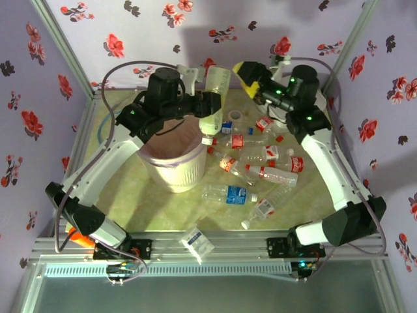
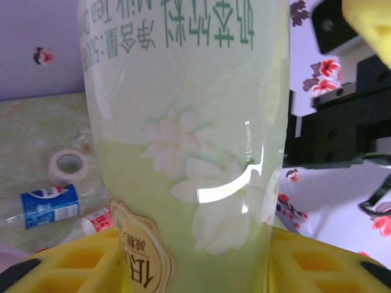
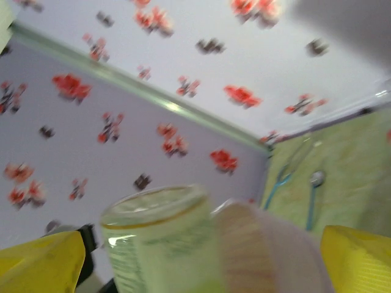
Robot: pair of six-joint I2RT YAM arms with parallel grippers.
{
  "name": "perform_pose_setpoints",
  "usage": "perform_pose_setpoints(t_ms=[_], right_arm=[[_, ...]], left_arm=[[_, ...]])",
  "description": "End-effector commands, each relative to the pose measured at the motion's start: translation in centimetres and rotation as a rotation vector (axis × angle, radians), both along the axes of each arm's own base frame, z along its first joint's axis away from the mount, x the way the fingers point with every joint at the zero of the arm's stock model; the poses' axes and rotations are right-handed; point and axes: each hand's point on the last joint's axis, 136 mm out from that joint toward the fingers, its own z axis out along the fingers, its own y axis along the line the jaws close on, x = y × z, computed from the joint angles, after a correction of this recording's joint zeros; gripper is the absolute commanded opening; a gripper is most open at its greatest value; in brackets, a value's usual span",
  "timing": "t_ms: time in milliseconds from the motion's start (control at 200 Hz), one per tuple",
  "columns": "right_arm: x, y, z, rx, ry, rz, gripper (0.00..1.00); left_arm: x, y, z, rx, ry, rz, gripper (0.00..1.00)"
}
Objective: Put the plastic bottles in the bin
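- Bottles (image 1: pixel 264 171), clear with red or blue labels, lie scattered on the table (image 1: pixel 130 199) to the right of the bin (image 1: pixel 172 177) in the top view. A white-blue packet (image 1: pixel 197 241) sits at the near edge, and a tape roll (image 1: pixel 234 115) lies behind the heap.
- In the same view, the left end effector (image 1: pixel 212 107) is clamped on a pale green bottle (image 1: pixel 217 83). It holds the bottle in the air, cap end down, beside the bin's right rim. The right end effector (image 1: pixel 245 74) stands just beside the bottle's upper end with its yellow fingers apart.
- In the left wrist view, the pale green bottle (image 2: pixel 189 152) sits between the yellow fingers (image 2: pixel 79 262), which press its sides. Its label print reads upside down. The tape roll (image 2: pixel 68 163) and a blue-labelled bottle (image 2: pixel 49 207) lie on the table beyond.
- In the right wrist view, the yellow fingers (image 3: pixel 36 262) stand wide apart. The bottle's flat end (image 3: pixel 156 210) lies between them, nearer the left one and gripped by neither. The bin's pinkish rim (image 3: pixel 269 250) is behind it.
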Motion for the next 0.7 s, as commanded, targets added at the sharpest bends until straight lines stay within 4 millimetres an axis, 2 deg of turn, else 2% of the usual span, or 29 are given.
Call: perform_pose_setpoints(t_ms=[0,100,185,255,345,415,550,695], right_arm=[[-0.2,-4.8,-0.8,-0.065,0.011,-0.146,0.99],[-0.5,-8.1,-2.4,-0.078,0.040,-0.236,0.99],[-1.1,-10.4,-5.1,-0.143,0.098,-0.300,0.99],[-2.0,-12.1,-7.7,-0.228,0.157,-0.352,0.99],[-3.8,-14.5,-10.9,-0.378,0.244,-0.437,0.99],[-5.3,-16.0,-12.7,-0.474,0.298,-0.487,0.99],[-7.8,-17.9,-15.8,-0.603,0.381,-0.539,0.99],[-9.4,-19.0,-18.0,-0.686,0.445,-0.555,0.99]], left_arm=[[-0.3,2.9,3.3,0.014,-0.090,0.044,0.43],[-0.3,5.0,3.7,0.064,-0.108,0.079,0.42],[-0.2,7.5,3.8,0.157,-0.137,0.142,0.39],[-0.4,9.7,3.3,0.268,-0.151,0.191,0.32],[-0.1,12.2,0.8,0.451,-0.120,0.253,0.22],[0.2,13.2,-1.5,0.565,-0.082,0.269,0.15],[0.2,13.6,-6.4,0.726,-0.003,0.220,0.05],[-0.6,13.5,-10.1,0.871,0.011,0.144,0.00]])
